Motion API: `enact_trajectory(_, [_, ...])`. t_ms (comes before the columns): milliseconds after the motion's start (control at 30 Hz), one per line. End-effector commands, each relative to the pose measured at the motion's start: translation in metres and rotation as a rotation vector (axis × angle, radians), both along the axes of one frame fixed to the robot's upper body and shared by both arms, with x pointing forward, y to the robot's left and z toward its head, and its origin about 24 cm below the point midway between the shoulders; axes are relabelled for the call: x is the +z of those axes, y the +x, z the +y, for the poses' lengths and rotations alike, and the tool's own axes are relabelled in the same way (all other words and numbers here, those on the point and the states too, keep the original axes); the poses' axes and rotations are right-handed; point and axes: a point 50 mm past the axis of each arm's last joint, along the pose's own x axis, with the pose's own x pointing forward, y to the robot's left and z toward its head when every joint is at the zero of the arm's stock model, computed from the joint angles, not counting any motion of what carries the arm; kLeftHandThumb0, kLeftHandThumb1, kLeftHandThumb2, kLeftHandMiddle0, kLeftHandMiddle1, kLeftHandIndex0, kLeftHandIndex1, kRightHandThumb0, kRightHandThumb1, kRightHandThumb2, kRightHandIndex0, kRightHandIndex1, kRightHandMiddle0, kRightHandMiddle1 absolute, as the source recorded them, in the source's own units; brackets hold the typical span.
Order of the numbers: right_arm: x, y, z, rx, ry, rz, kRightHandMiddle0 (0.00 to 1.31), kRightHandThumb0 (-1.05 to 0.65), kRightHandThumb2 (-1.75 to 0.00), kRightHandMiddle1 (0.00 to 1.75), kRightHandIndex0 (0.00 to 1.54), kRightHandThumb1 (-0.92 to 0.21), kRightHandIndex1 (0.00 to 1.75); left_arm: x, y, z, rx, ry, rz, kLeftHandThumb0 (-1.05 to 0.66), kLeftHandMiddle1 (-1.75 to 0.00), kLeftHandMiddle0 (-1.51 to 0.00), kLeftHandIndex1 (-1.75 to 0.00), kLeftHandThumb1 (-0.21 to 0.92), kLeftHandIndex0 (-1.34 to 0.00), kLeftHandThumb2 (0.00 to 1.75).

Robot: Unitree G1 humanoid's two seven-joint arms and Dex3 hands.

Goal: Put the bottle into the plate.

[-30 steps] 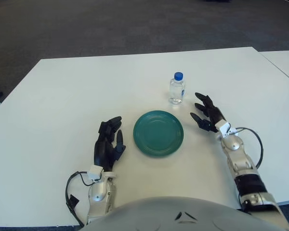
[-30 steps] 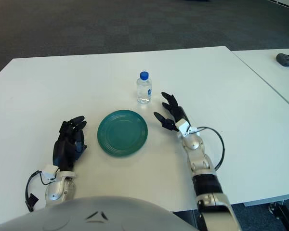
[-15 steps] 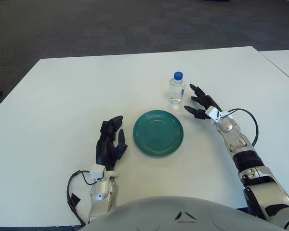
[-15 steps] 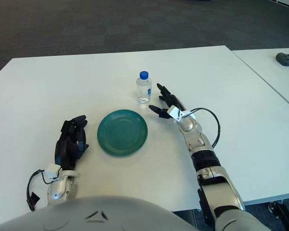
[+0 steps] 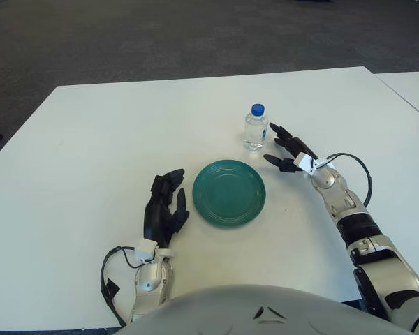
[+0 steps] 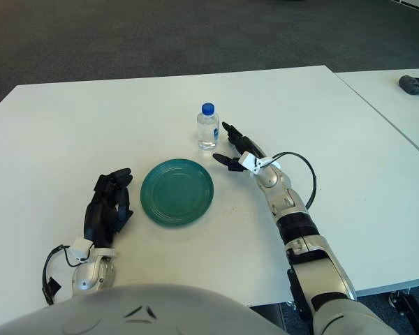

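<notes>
While the robot faced it, the white desk (image 5: 91, 139) carried every item under inspection and filled most of both eye views. Beyond its far edge lay dark carpeted floor (image 5: 160, 35), and a second white surface (image 6: 398, 98) stood off to the robot's right, apart from the desk, with a dark object (image 6: 415, 84) lying on it; what that object was could not be told.

Next in size, the right arm (image 5: 349, 216) reached forward and inward across the desk, a black cable (image 5: 359, 174) looping beside its wrist. The green plate (image 5: 229, 193) lay flat near the middle of the desk, nothing on it. The left hand (image 5: 164, 209) showed just to the left of the plate, apart from it, palm down, its dark fingers loosely extended and holding nothing; whether it touched the desk could not be told.

The right hand (image 5: 286, 150) was positioned just beside the bottle on its right side, beyond the plate's far right rim. Its fingers (image 5: 276, 131) were spread open and gripped nothing; the uppermost fingertip came very close to the bottle, but a narrow gap appeared between them.

The bottle (image 5: 255, 129), clear with a blue cap (image 5: 258, 109), stood upright on the desk just past the plate's far edge, separate from the plate and not yet placed in it.
</notes>
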Motion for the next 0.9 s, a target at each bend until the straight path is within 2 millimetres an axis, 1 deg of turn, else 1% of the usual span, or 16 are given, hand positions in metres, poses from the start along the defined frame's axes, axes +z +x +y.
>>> enact_trajectory(0, [-0.001,0.003,0.011,0.047,0.012,0.024,0.00,-1.05,-0.61,0.00,0.00,-0.92,0.00,-0.018,-0.014,-0.013,0.009,-0.052,0.123,-0.74,-0.85,-0.57,-1.15,0.92,-0.35,0.69])
enact_trajectory(167, [-0.001,0.003,0.015,0.053,0.023,0.025,0.00,-1.05,-0.62,0.00,0.00,-0.92,0.00,-0.016,-0.015,-0.014,0.008,-0.047,0.120,-0.75,-0.84,-0.55,-1.15,0.92,-0.35,0.70])
enact_trajectory(300, [0.002,0.002,0.022,0.075,0.024,0.015,0.00,-1.05,-0.64,0.00,0.00,-0.92,0.00,-0.017,-0.015,-0.014,0.010,-0.051,0.124,-0.74,-0.84,-0.54,-1.15,0.92,-0.35,0.70])
enact_trajectory(633, [0.006,0.004,0.032,0.085,0.016,0.020,0.00,-1.05,-0.65,0.00,0.00,-0.92,0.00,-0.019,-0.014,-0.018,-0.006,-0.015,0.136,-0.75,-0.83,-0.52,-1.10,0.92,-0.28,0.72])
enact_trajectory(867, [0.006,0.018,0.035,0.063,0.013,0.036,0.00,-1.05,-0.66,0.00,0.00,-0.92,0.00,-0.022,-0.016,-0.015,-0.011,0.013,0.147,-0.78,-0.79,-0.51,-1.10,0.92,-0.28,0.74])
